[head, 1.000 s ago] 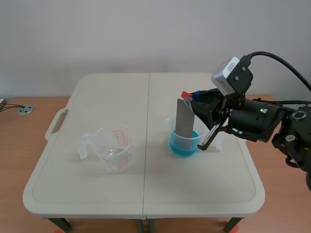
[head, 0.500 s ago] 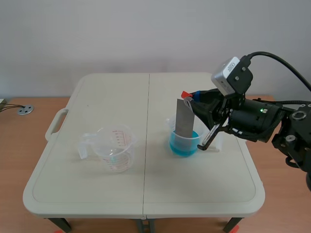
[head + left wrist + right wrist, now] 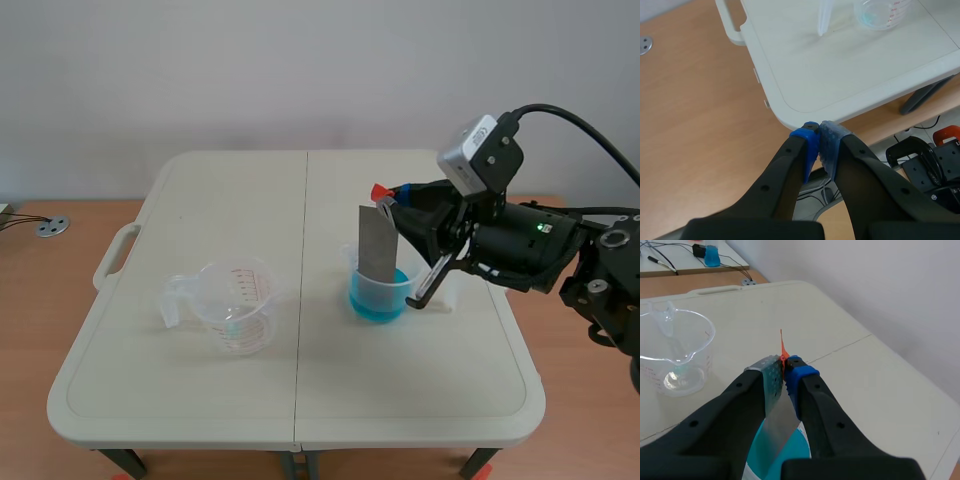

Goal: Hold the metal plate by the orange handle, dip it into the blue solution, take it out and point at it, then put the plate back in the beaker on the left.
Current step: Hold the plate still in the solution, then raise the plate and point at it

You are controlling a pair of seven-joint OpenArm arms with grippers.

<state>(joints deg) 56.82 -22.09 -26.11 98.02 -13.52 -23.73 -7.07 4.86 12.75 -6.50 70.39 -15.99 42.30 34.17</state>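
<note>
My right gripper (image 3: 392,203) is shut on the orange handle (image 3: 380,192) of the grey metal plate (image 3: 376,245). The plate hangs upright with its lower end inside the beaker of blue solution (image 3: 379,288) at the table's middle right. In the right wrist view the orange handle (image 3: 782,352) sits pinched between the fingers, the plate (image 3: 779,422) runs down toward the blue solution (image 3: 782,452). The empty clear beaker (image 3: 236,305) stands on the left; it also shows ahead of the right gripper (image 3: 676,352). My left gripper (image 3: 819,141) is shut on nothing, off the table's near left corner.
The white folding table (image 3: 200,195) has a carry handle (image 3: 114,256) on its left side. A wooden desk top lies under the left gripper, with a table leg and black clamps (image 3: 930,160) near it.
The right gripper has lifted the plate slightly, its lower end still inside the blue beaker. The left arm has not moved.
</note>
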